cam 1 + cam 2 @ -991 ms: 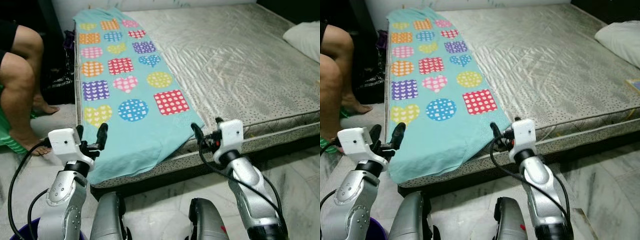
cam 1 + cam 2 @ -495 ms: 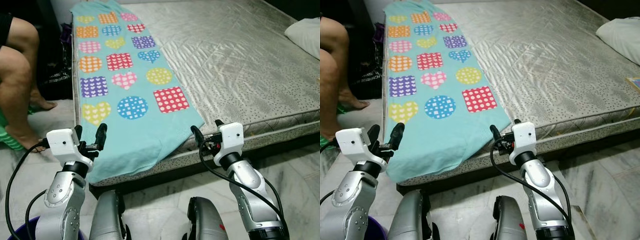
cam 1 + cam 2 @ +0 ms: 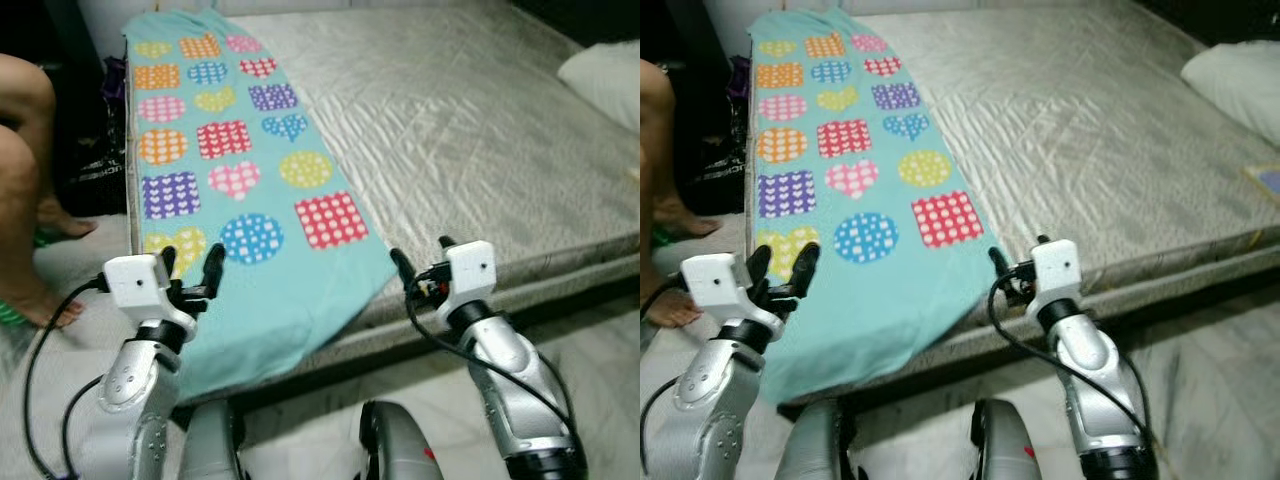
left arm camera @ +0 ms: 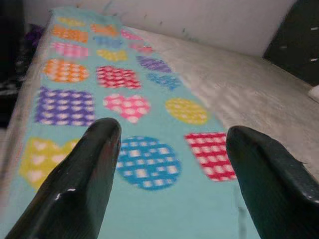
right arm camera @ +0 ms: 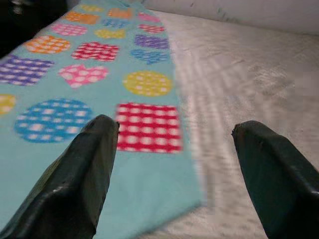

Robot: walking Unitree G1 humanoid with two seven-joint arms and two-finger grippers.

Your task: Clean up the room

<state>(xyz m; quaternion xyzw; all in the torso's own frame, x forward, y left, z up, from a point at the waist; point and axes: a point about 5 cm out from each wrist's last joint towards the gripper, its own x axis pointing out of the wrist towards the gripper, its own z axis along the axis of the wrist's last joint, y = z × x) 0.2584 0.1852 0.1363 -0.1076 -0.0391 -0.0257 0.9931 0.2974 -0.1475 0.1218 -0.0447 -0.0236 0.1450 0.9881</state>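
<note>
Mattress [image 3: 480, 130]: large, grey-beige quilted surface with a speckled side band, lying low over the pale marbled floor [image 3: 600, 340]; it spans most of the head views.

Blanket [image 3: 250, 200]: long turquoise cloth printed with dotted squares, hearts and circles in orange, pink, purple, yellow, red and blue. It lies flat along the mattress's left side, running from the far wall toward the robot, its near end draping over the mattress's front edge and its left edge following the mattress side.

Person: bare legs [image 3: 20, 150] and a foot [image 3: 45, 312] on the floor at the left of the bed, beside the blanket's left edge.

Pillow [image 3: 605, 75]: white, at the far right corner of the mattress.

Dark bag [image 3: 95, 170]: on the floor between the person's legs and the bed side; details too dim to read.

Left gripper [image 3: 190, 270]: raised over the near left part of the blanket, its two black fingers [image 4: 75, 184] spread apart with nothing between them; the wrist view looks between them at the blue dotted circle and pink heart.

Right gripper [image 3: 420, 265]: raised at the blanket's near right corner, at the mattress's front edge, fingers [image 5: 79, 179] likewise spread and empty; its wrist view looks at the red dotted square and the bare mattress beside it.
</note>
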